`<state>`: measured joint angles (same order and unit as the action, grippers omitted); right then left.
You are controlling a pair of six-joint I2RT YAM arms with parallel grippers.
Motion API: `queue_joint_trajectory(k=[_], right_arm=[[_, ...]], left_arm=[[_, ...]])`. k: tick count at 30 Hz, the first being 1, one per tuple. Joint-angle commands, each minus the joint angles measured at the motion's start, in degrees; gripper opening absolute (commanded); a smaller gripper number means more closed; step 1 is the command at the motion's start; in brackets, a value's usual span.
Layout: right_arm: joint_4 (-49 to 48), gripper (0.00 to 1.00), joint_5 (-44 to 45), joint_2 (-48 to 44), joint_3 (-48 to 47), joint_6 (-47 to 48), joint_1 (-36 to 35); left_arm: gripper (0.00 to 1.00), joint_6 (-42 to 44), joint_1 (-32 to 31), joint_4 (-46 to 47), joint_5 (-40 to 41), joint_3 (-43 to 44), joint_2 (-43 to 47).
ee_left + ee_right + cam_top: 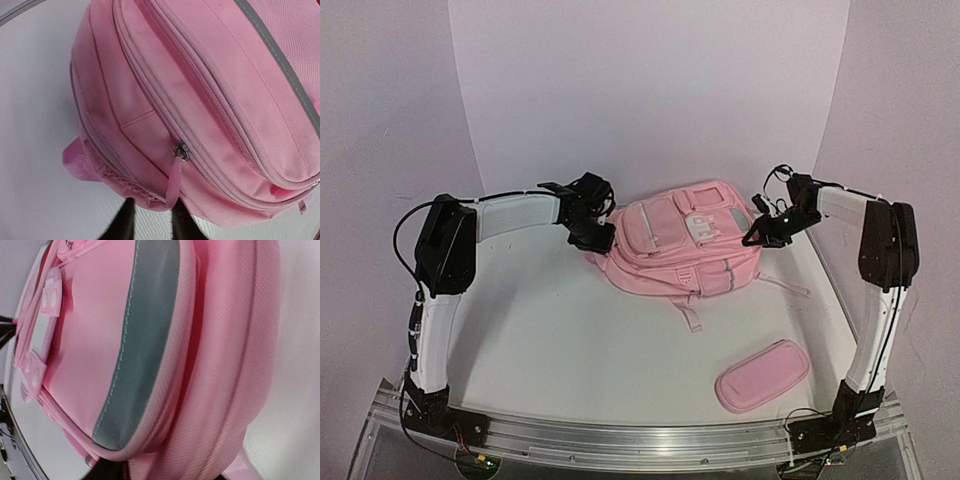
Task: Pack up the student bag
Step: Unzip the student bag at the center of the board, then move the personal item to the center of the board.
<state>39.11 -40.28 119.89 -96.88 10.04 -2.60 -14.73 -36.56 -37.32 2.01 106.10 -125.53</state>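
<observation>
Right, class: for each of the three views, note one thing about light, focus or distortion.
Top view: soft, even light, faint shadows under the bag and pencil case, the rail bowed by the lens. Left wrist: sharp on the zip pull, no glare. Right wrist: very close, so the grey stripe looks slightly soft.

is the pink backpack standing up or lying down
Lying down: the student bag rests on its back on the table, front pockets and white clasp facing up.
</observation>
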Motion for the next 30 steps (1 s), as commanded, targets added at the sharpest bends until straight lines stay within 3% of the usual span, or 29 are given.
queue_joint_trajectory(k=[1,4,6,10,14,22,30], right_arm=[[10.15,0.76,7.3,-3.26,-3.6,13.09,2.91],[20.39,0.95,5.76,-7.62,-3.35,25.58,5.99],[28.04,0.98,4.6,-10.85,-1.37,37.57,7.94],[42.41,0.98,7.72,-17.8,6.72,62.61,8.84],[42.36,0.98,14.47,-25.71,19.4,76.13,8.76],[31.49,0.98,20.51,-29.19,32.5,81.38,7.41],[24.29,0.98,23.83,-30.68,41.96,83.0,-0.5]], left_arm=[[0.52,-1.62,0.63,-4.73,0.08,1.19,5.7],[0.86,-2.71,-1.28,-3.8,-4.07,-5.68,12.71],[0.99,-3.17,-3.08,-3.96,-5.95,-10.22,16.39],[1.0,-5.62,-5.35,-5.72,-7.32,-14.57,19.14],[1.0,-8.77,-5.71,-4.11,-8.79,-16.35,19.5],[1.0,-14.16,-5.79,1.19,-9.9,-18.73,19.01],[1.0,-15.91,-5.8,1.55,-8.88,-20.27,19.79]])
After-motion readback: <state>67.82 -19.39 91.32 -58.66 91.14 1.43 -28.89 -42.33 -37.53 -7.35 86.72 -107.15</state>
